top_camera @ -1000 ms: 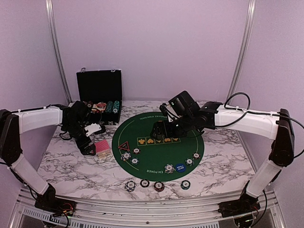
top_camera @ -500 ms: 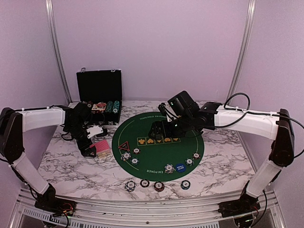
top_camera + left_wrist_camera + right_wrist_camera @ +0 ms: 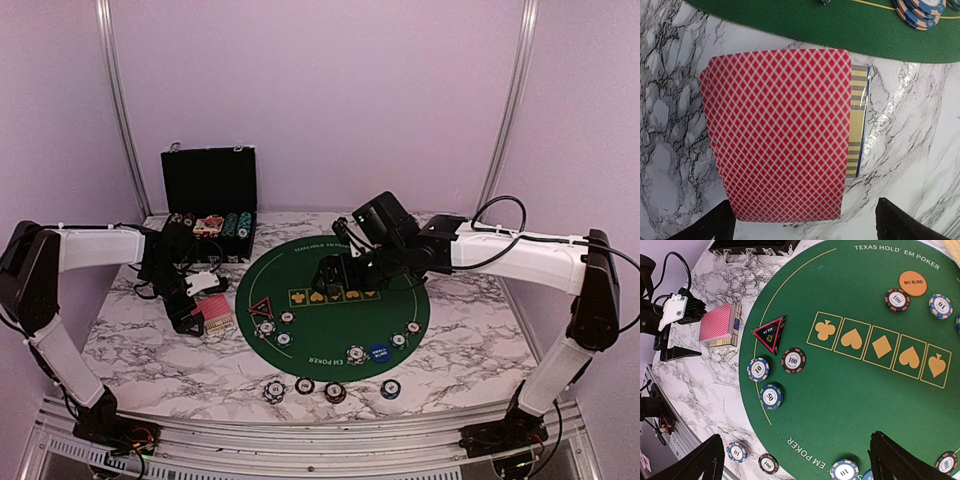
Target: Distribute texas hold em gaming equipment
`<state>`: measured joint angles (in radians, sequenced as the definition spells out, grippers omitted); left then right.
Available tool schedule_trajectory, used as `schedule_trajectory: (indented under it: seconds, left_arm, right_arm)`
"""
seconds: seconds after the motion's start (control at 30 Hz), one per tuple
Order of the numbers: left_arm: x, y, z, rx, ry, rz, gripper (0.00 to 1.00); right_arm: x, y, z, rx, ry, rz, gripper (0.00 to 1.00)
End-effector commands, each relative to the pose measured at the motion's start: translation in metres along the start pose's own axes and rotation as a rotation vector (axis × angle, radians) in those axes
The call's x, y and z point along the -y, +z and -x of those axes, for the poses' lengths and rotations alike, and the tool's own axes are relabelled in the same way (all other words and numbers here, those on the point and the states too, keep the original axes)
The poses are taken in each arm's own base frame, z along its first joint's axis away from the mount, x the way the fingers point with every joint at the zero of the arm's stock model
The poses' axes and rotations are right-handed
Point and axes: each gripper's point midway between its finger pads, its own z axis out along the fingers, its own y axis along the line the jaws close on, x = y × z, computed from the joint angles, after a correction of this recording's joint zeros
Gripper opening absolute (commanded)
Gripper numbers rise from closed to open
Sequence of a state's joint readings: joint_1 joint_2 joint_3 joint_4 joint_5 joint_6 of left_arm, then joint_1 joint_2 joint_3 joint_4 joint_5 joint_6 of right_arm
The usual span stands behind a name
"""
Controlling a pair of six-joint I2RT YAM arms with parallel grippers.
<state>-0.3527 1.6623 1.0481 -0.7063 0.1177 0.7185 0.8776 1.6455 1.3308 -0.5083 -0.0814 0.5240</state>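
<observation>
A deck of red-backed cards (image 3: 777,135) lies on a gold-striped card box (image 3: 858,125) on the marble, just left of the green mat (image 3: 335,325). The deck also shows in the top view (image 3: 216,311). My left gripper (image 3: 805,227) is open and empty, its jaws spread wide at the deck's near edge. My right gripper (image 3: 797,465) is open and empty, hovering above the mat. The black-red triangular marker (image 3: 770,333) lies at the mat's left edge. Three chips (image 3: 770,396) lie beside it. An orange disc (image 3: 913,283) and a blue disc (image 3: 378,352) lie on the mat.
An open black case (image 3: 210,190) with chips and cards stands at the back left. Several chips (image 3: 305,386) lie on the marble in front of the mat. More chips (image 3: 399,340) sit on the mat's right part. Walls enclose the table.
My left wrist has shifted slightly toward the deck. The right arm has barely moved. Nothing was taken hold of or let go.
</observation>
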Motion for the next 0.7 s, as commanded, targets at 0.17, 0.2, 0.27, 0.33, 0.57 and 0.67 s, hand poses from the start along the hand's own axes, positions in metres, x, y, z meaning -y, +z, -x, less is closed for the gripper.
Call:
schedule_trajectory:
  seconds: [0.17, 0.2, 0.27, 0.33, 0.57, 0.67]
  left_arm:
    - [-0.011, 0.003, 0.010, 0.012, -0.006, 0.031, 0.99]
    - [-0.012, 0.004, 0.011, 0.014, -0.009, 0.034, 0.99]
    - [-0.013, 0.005, 0.011, 0.011, -0.010, 0.039, 0.99]
    - [-0.014, 0.007, 0.010, 0.006, -0.009, 0.040, 0.99]
    - [-0.013, 0.011, 0.007, -0.003, 0.000, 0.040, 0.99]
    - [-0.014, 0.014, 0.005, -0.014, 0.002, 0.043, 0.99]
  right_arm:
    - [-0.011, -0.007, 0.010, 0.037, -0.004, 0.029, 0.99]
    - [-0.011, -0.007, 0.010, 0.037, -0.002, 0.028, 0.99]
    - [-0.010, -0.007, 0.009, 0.038, -0.001, 0.027, 0.99]
    - [-0.011, -0.008, 0.009, 0.039, -0.003, 0.028, 0.99]
    - [-0.009, -0.009, 0.008, 0.040, -0.001, 0.020, 0.99]
    - [-0.009, -0.009, 0.008, 0.040, 0.000, 0.022, 0.99]
